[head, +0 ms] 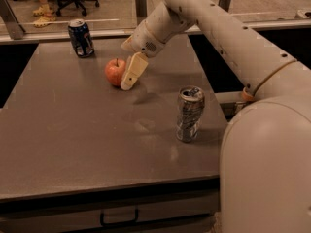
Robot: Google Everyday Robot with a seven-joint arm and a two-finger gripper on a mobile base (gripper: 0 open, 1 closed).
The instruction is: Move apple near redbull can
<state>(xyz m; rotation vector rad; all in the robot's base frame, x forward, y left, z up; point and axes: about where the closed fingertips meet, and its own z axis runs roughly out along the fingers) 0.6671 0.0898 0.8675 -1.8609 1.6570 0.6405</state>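
Observation:
A round red-orange apple (114,72) with a short dark stem sits on the grey table (73,144) in its far middle part. The gripper (127,80) hangs from the white arm right against the apple's right side; one cream finger (133,72) shows beside the apple, its tip near the table. The redbull can (189,113), slim, silver-grey, dented and twisted, stands upright near the table's right edge, well to the right and nearer than the apple.
A shorter dark blue can (80,38) stands at the table's far left. The white arm (228,38) spans the upper right, and the robot's body (267,169) fills the lower right. A drawer handle (119,218) sits below the front edge.

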